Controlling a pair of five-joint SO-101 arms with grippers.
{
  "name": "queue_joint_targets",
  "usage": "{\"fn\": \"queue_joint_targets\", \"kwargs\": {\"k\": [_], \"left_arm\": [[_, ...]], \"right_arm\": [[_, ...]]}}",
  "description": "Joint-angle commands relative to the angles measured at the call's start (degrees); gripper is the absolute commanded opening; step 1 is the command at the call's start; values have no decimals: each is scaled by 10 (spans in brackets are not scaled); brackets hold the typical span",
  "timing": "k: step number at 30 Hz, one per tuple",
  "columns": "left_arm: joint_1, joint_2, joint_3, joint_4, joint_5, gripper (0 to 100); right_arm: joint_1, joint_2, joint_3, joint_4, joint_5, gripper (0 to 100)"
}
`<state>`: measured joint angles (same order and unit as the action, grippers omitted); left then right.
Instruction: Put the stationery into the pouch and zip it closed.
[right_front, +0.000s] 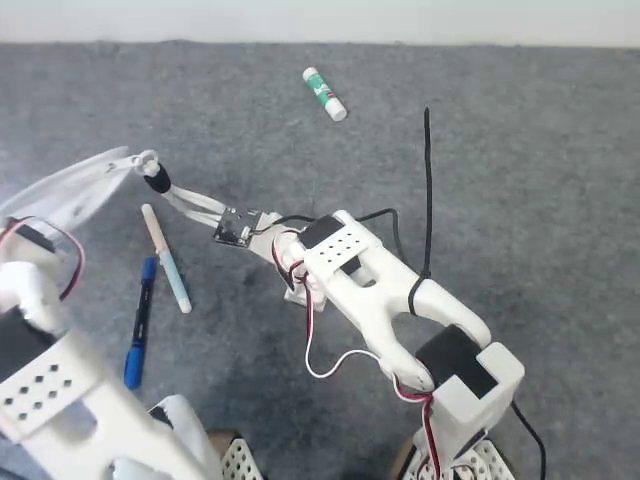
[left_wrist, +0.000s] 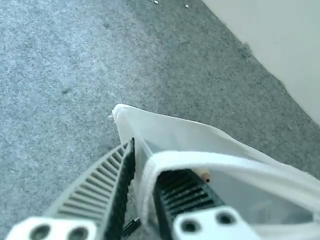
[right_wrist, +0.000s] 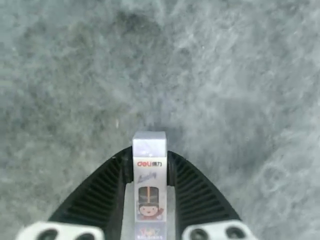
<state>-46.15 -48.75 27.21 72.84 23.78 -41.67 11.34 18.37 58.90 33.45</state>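
L: left end effector (left_wrist: 142, 150) clamps pouch (left_wrist: 200, 135) rim | R: right end effector (right_wrist: 148, 156) grips eraser (right_wrist: 149, 185); above carpet (right_wrist: 225, 75)

A grey, short-piled felt mat (right_front: 520, 160) covers the table, its nap mottled lighter and darker in the right wrist view. Along its far edge runs a plain pale band (right_front: 320, 20), meeting the mat in a straight line. Two small white specks (left_wrist: 156, 2) lie on the mat near that edge.
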Motion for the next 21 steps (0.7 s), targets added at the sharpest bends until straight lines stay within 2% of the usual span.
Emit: {"fn": "queue_joint_targets", "kwargs": {"k": [1,7,15,21], "left_arm": [[2,-3,-7,-21,7,13],[5,-3,-8,-16,7,13],[89,-3,-8,-5,7,36],[155,-3,-5,-3,7,34]], "right_arm": [[7,-60,-36,34,-16,7],[7,-142,-34,74,-86,7],[33,-256,9,66,-95,7],[36,-360,43,66,-168,6]]}}
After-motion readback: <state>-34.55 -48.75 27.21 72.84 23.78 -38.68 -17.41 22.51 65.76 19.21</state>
